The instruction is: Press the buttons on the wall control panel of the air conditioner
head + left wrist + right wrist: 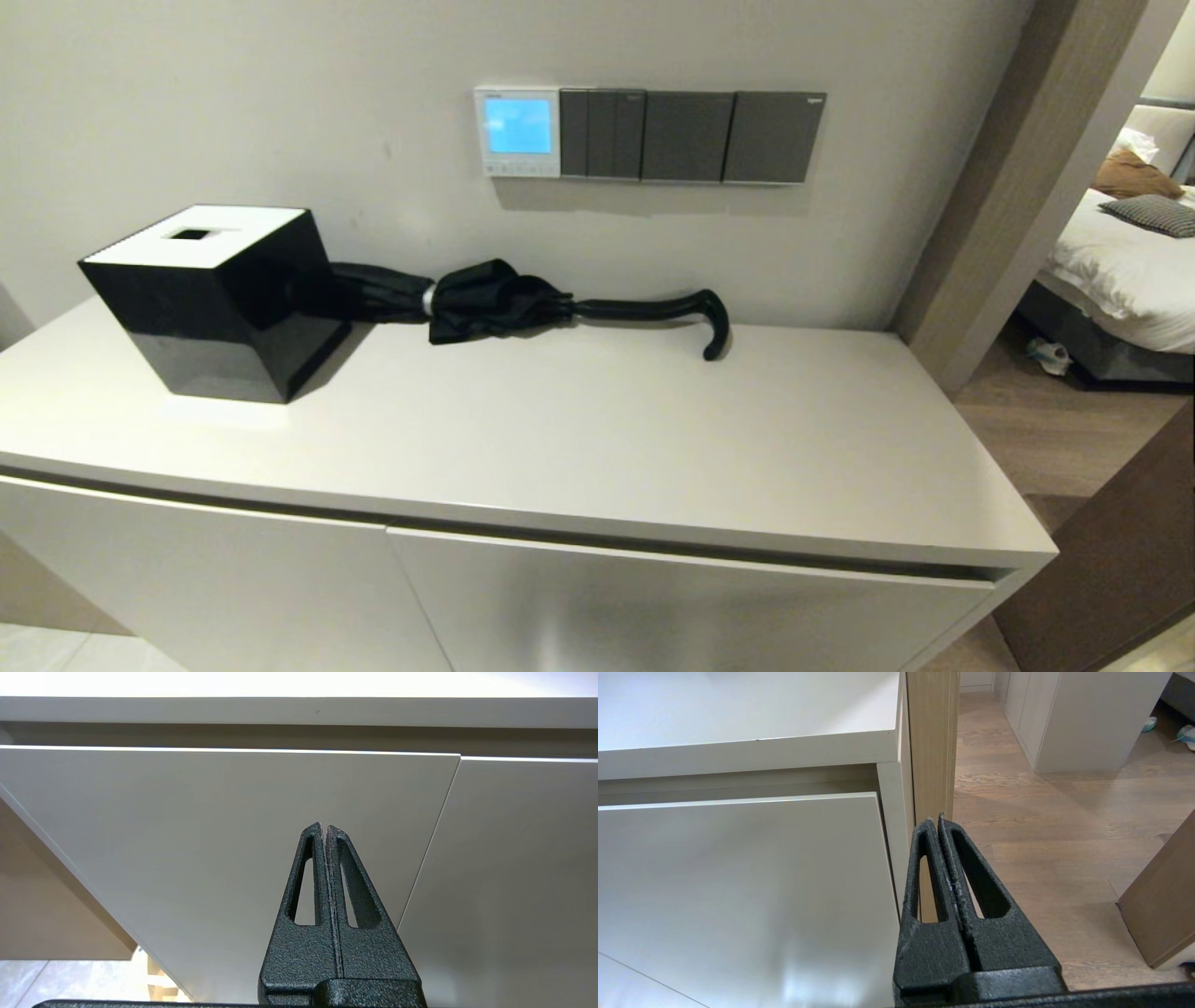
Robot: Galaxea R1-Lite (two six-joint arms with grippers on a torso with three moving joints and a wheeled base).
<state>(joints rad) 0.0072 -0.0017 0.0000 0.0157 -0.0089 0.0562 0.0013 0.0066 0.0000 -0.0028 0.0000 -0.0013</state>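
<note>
The air conditioner's wall control panel [517, 132] is a small white-framed square with a lit light-blue screen, on the wall above the cabinet. Its buttons [515, 169] form a row of tiny pale dots along its lower edge. Neither arm shows in the head view. My left gripper [324, 827] is shut and empty, low in front of the cabinet's doors. My right gripper [936, 819] is shut and empty, low by the cabinet's right end and a wooden post. The panel is out of view in both wrist views.
Dark grey switch plates [689, 135] sit right of the panel. On the white cabinet top [579, 439] lie a black tissue box [217, 299] and a folded black umbrella [523, 303] against the wall. A doorway with a bed [1120, 271] is at the right.
</note>
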